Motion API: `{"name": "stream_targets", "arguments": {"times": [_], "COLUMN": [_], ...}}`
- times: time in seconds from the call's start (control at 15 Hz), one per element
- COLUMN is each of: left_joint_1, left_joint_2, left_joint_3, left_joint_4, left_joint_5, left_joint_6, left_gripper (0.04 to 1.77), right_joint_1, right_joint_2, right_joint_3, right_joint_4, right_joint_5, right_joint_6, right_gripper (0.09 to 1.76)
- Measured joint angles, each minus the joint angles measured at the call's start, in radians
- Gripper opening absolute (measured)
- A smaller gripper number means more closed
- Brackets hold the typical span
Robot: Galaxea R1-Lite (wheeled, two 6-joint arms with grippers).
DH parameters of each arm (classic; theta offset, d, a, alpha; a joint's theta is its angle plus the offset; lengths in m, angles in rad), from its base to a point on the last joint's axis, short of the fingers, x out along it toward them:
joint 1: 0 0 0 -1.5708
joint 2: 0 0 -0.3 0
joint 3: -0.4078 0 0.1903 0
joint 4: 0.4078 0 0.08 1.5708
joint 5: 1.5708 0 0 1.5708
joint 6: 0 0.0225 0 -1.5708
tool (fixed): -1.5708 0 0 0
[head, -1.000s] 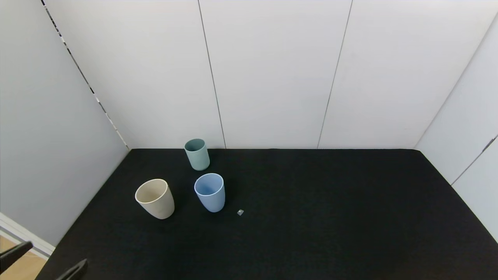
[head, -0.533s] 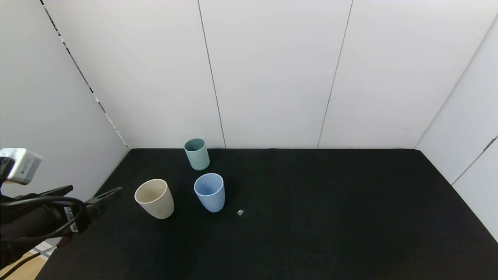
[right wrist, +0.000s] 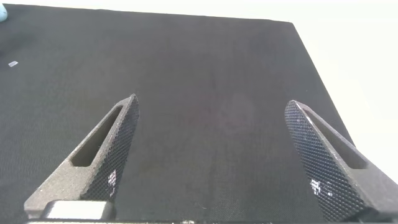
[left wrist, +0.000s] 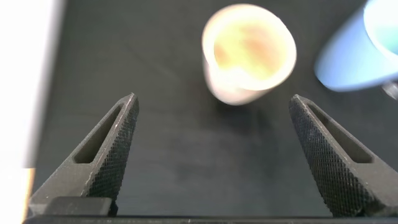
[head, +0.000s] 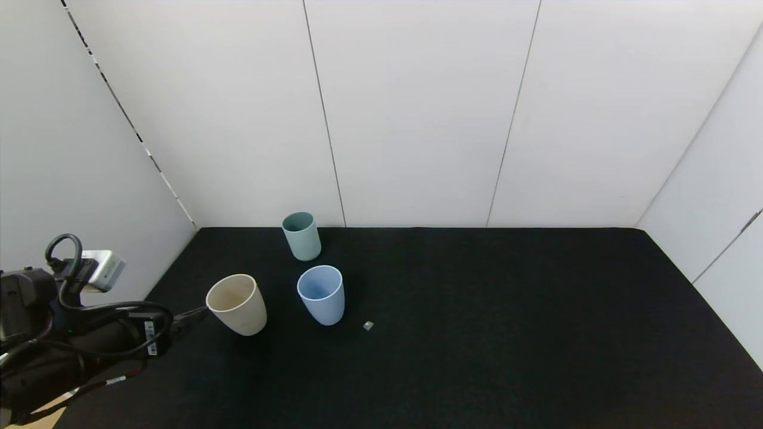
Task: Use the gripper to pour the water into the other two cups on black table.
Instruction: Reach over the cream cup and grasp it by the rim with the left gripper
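Note:
Three cups stand upright on the black table (head: 477,333) at its left. The teal green cup (head: 302,236) is at the back by the wall. The light blue cup (head: 322,294) is in front of it. A cream-beige cup (head: 238,304) stands to the left. My left gripper (head: 189,317) is open and empty, low over the table, with a fingertip just left of the cream cup. In the left wrist view the gripper (left wrist: 212,102) points at the cream cup (left wrist: 249,53), which is still ahead of the fingertips; the blue cup (left wrist: 351,56) is beside it. My right gripper (right wrist: 211,102) is open over bare table.
A small pale grey bit (head: 368,325) lies on the table right of the blue cup; it also shows in the right wrist view (right wrist: 12,63). White walls close the table at the back and on both sides. The table's left edge (head: 89,381) runs under my left arm.
My left arm has come up from the lower left corner and moved right toward the cream cup, its open fingers now next to the cup. The cups have not moved.

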Motion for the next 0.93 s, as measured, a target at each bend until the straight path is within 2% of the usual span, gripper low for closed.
{"name": "stream_targets", "arguments": {"times": [0.13, 0.53, 0.67, 0.93], "left_joint_1": [-0.009, -0.037, -0.049, -0.063], "left_joint_2": [0.03, 0.12, 0.16, 0.264], "left_joint_3": [0.017, 0.014, 0.014, 0.02], "left_joint_4": [-0.016, -0.04, -0.108, -0.311], "left_joint_5": [-0.021, -0.02, -0.018, -0.013], "left_joint_6": [0.001, 0.033, 0.036, 0.036], "left_gripper": [1.72, 1.72, 1.72, 1.72], "right_joint_1": [0.0, 0.0, 0.0, 0.0], "right_joint_2": [0.0, 0.0, 0.0, 0.0], "right_joint_3": [0.0, 0.0, 0.0, 0.0], "right_joint_4": [0.0, 0.0, 0.0, 0.0], "right_joint_5": [0.0, 0.0, 0.0, 0.0], "right_joint_6": [0.0, 0.0, 0.0, 0.0], "right_gripper": [1.71, 1.71, 1.71, 1.71]}}
